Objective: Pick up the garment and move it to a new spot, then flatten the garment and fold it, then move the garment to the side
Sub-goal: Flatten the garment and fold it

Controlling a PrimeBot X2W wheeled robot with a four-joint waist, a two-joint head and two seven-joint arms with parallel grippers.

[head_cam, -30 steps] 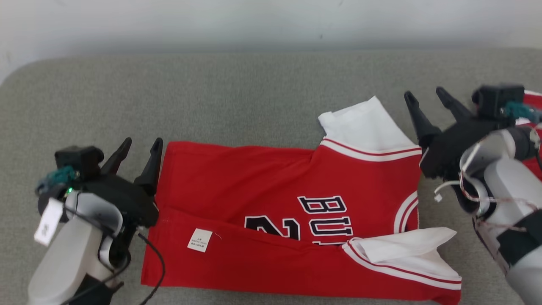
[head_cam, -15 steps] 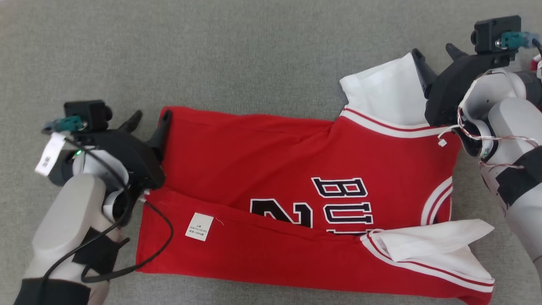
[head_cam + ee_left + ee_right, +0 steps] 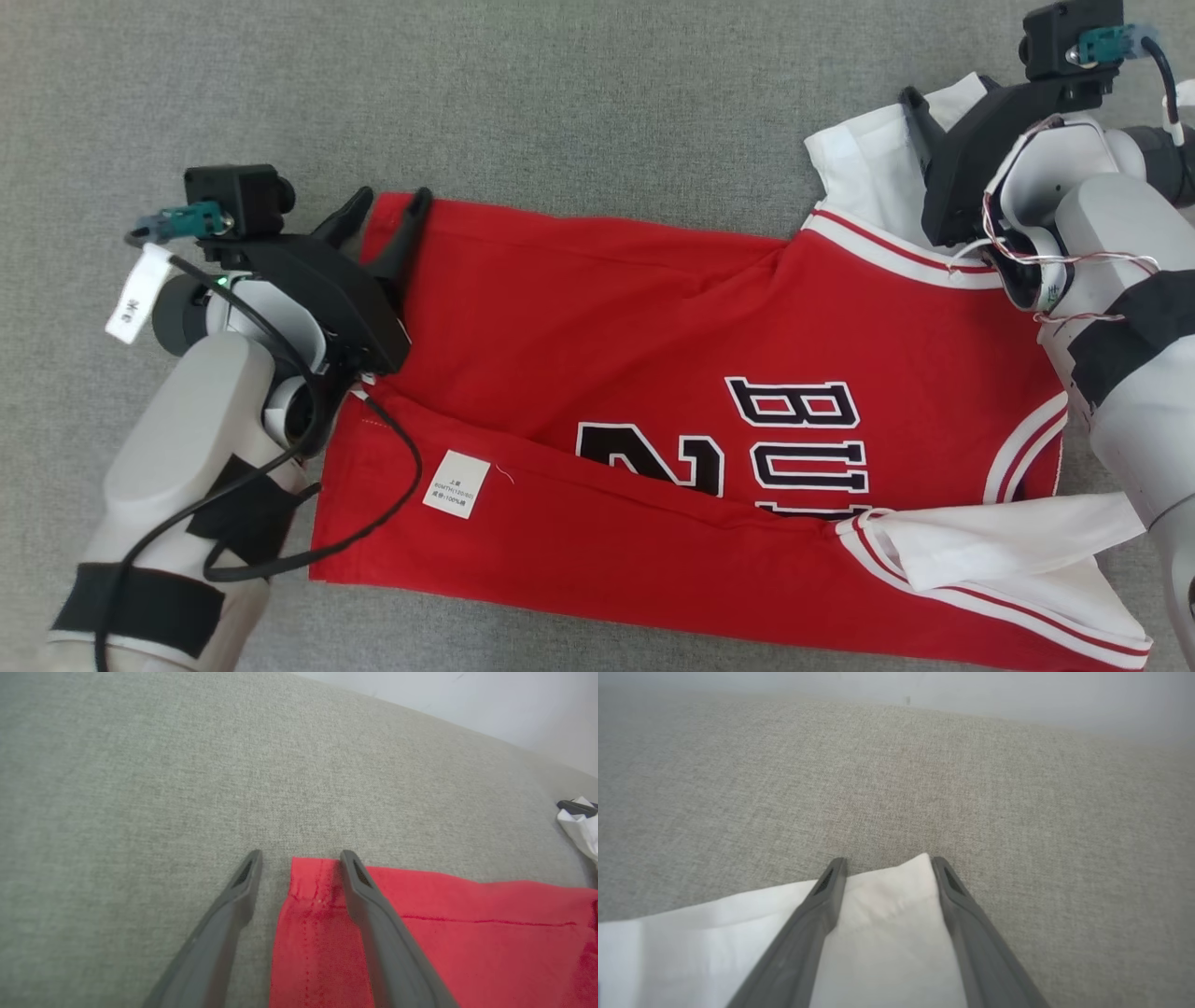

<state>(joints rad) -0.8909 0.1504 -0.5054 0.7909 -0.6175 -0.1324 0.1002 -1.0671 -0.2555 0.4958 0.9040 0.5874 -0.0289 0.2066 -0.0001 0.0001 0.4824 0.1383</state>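
The red basketball jersey with white sleeves and black lettering [image 3: 597, 345] lies spread on the grey fabric-covered bench [image 3: 560, 93], its near edge folded over. The left pincer [image 3: 390, 205] is spread, its 2 fingers straddling the jersey's hem corner. The right pincer [image 3: 952, 98] is spread over the upper white sleeve [image 3: 864, 173], pinching nothing.

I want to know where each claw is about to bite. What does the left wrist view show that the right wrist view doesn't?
Left wrist view: the garment's red hem corner between the fingers of the open left claw, one finger over the red cloth. Right wrist view: the white sleeve tip between the fingers of the open right claw. Both: the grey cushion and a pale wall behind.
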